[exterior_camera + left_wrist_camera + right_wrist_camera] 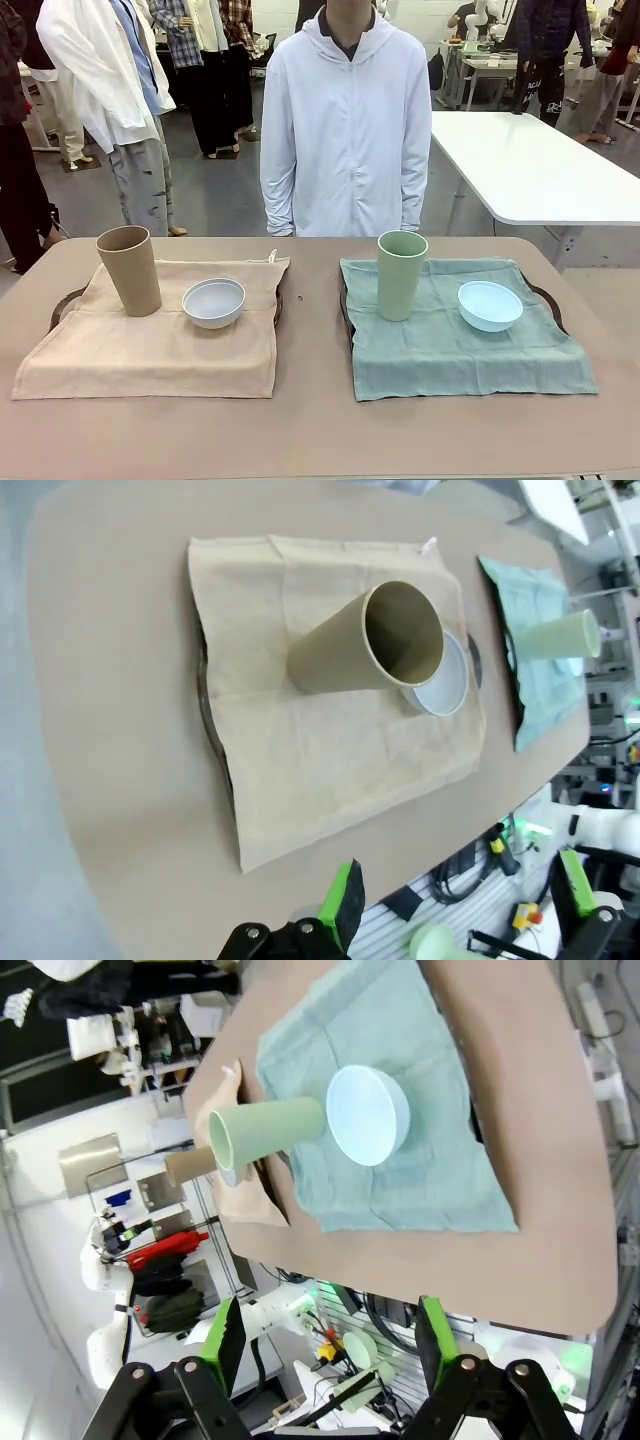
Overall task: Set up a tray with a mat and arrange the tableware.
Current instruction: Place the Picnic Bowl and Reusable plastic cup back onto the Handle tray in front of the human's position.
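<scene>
Brown table [310, 420], person standing at far side. Tan cup [130, 270] and white bowl [214, 302] sit on beige mat [150, 350] over left tray [62, 303]. Green cup [401, 274] and blue bowl [490, 305] on teal mat [450, 350]. Left gripper [460, 905] and right gripper [328, 1345] both hover off table, jaws wide, nothing held.

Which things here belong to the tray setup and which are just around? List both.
Belonging to the job: tan cup, white bowl, beige mat, pale green cup, light blue bowl, green mat, the dark trays under the mats.

Just around: white side table, cables below the table edge.
</scene>
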